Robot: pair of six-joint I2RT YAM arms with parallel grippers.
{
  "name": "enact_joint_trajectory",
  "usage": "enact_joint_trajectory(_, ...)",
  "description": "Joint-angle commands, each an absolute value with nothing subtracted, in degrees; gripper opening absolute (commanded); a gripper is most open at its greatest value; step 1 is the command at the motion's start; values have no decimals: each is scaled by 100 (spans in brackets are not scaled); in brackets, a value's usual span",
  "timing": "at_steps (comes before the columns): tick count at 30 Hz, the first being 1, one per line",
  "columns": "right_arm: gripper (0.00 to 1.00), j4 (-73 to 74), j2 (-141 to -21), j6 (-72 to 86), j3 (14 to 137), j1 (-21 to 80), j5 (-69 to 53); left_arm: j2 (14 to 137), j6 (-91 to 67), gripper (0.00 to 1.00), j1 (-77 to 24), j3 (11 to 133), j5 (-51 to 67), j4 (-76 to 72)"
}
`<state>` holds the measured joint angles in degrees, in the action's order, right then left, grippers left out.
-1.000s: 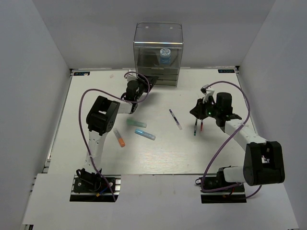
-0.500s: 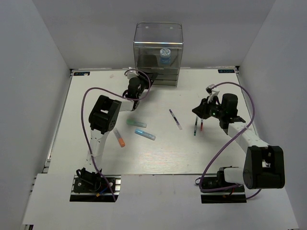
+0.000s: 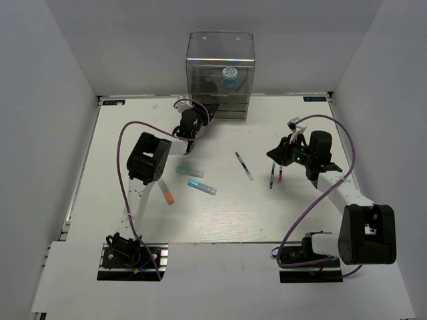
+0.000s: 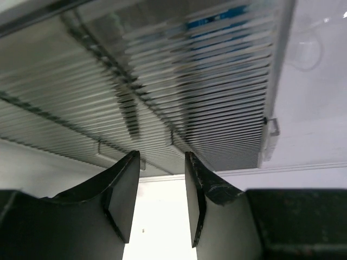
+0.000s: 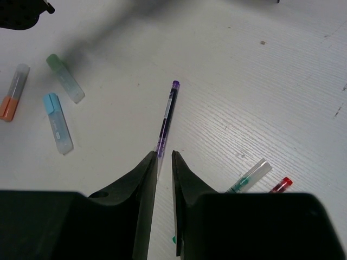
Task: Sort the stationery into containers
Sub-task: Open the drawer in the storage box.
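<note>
From above, the organiser (image 3: 220, 50) stands at the far edge of the table (image 3: 120, 147), with the roll (image 3: 229, 76) in its top compartment. The left fingers (image 3: 198, 115) are at its drawers. The teal marker (image 3: 189, 172), blue marker (image 3: 201, 187) and orange marker (image 3: 165, 192) lie near one another. The purple pen (image 3: 244, 166) is mid-table, and the green pen (image 3: 272, 177) and red pen (image 3: 281, 175) lie side by side near the right fingers (image 3: 279, 155).

In the left wrist view, the fingers are parted and empty, close to the blurred drawer fronts. I cannot tell whether they touch.

In the right wrist view, the fingers are drawn nearly together and hold nothing, hovering over the purple pen's near end. The pen looks light, stiff, thin and smooth, so it will likely roll. It is best pinched across the middle of its barrel.
</note>
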<state>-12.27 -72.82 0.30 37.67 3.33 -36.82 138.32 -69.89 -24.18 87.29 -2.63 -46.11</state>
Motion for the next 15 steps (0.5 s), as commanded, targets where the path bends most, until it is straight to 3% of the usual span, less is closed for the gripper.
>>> enact_joint_trajectory(1,23,-1512,-7146,114,3744,290,-3858,13729,-6926,48,-2443,8982,-474,-4535)
enact_joint_trajectory(10,24,-1564,-7172,79,3691,272,-3885,13886,-6926,47,-2443,9097,-475,-4658)
enact_joint_trajectory(12,24,-1564,-7189,62,3674,264,-3893,13939,-6926,44,-2443,9149,-536,-4658)
enact_joint_trajectory(15,24,-1582,-7163,61,3656,272,-3902,14001,-6987,31,-2443,9149,-598,-4920)
